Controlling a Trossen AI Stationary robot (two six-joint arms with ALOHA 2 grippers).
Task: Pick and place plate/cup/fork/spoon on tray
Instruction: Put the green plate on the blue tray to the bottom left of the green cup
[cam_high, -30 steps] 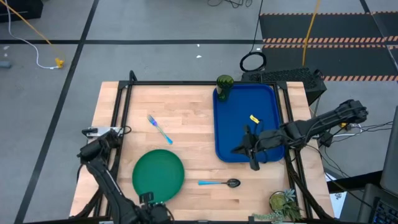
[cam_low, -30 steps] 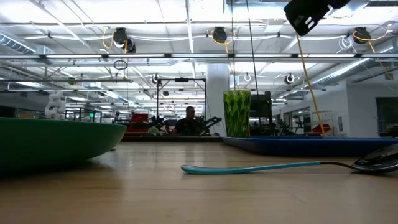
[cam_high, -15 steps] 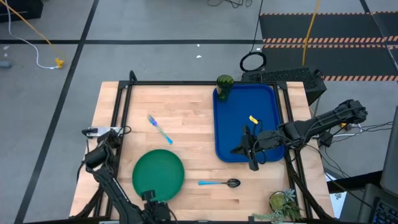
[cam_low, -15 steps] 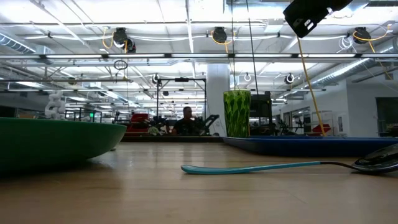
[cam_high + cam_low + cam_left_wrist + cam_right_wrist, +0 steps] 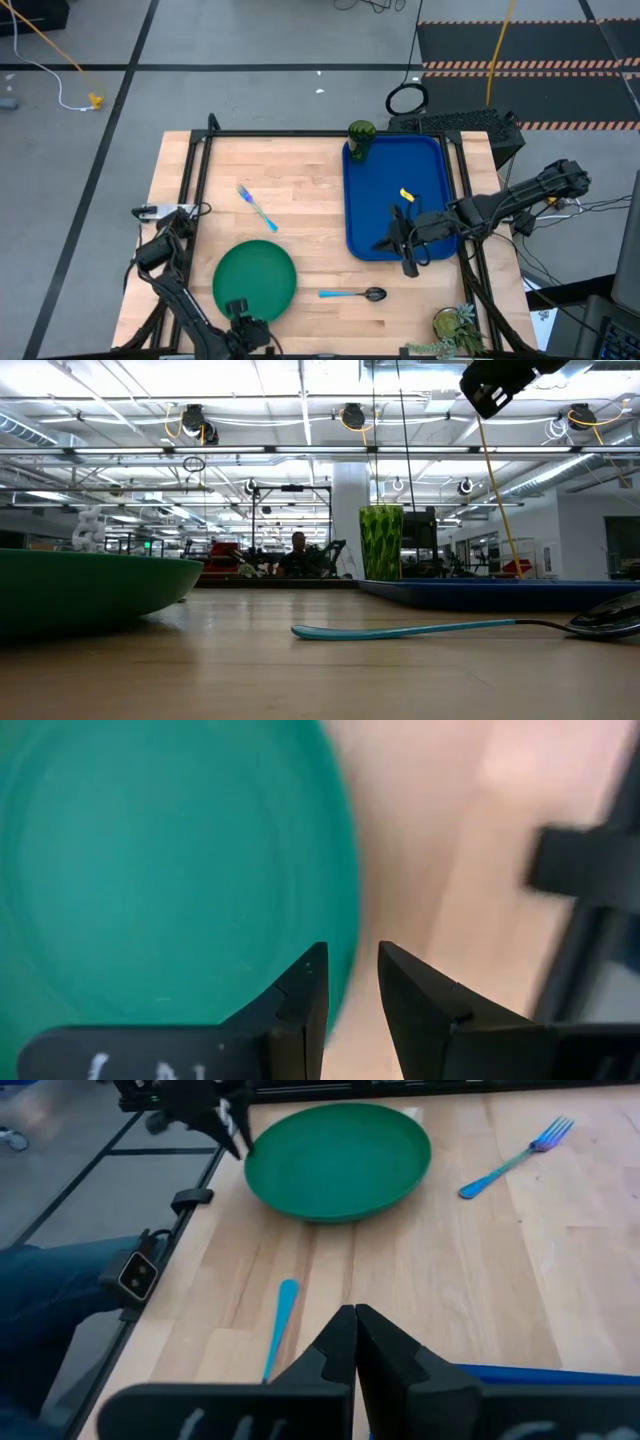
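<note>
The green plate (image 5: pixel 255 280) lies on the table at the near left. My left gripper (image 5: pixel 350 965) hangs over the plate's near rim (image 5: pixel 345 920), open by a narrow gap. One finger is over the plate's inside and the other outside the rim. The fork (image 5: pixel 257 208) lies beyond the plate. The spoon (image 5: pixel 352 294) lies to the plate's right. The cup (image 5: pixel 360 135) stands at the far left corner of the blue tray (image 5: pixel 380 180). My right gripper (image 5: pixel 380 242) is shut above the tray's near end and holds nothing. My left gripper points steeply down at the plate's near rim (image 5: pixel 250 1160), with a finger on each side of it. I cannot tell whether the fingers touch the rim. The plate lies flat on the table.
A small yellow item (image 5: pixel 407 192) lies on the tray. A potted plant (image 5: pixel 455 328) stands at the table's near right corner. Black frame rails (image 5: pixel 195 200) run along the table's sides. Bare wood shows between the plate and the tray.
My left gripper has come down toward the plate's near rim and has tipped more steeply downward. The plate, fork, spoon and cup lie where they were.
</note>
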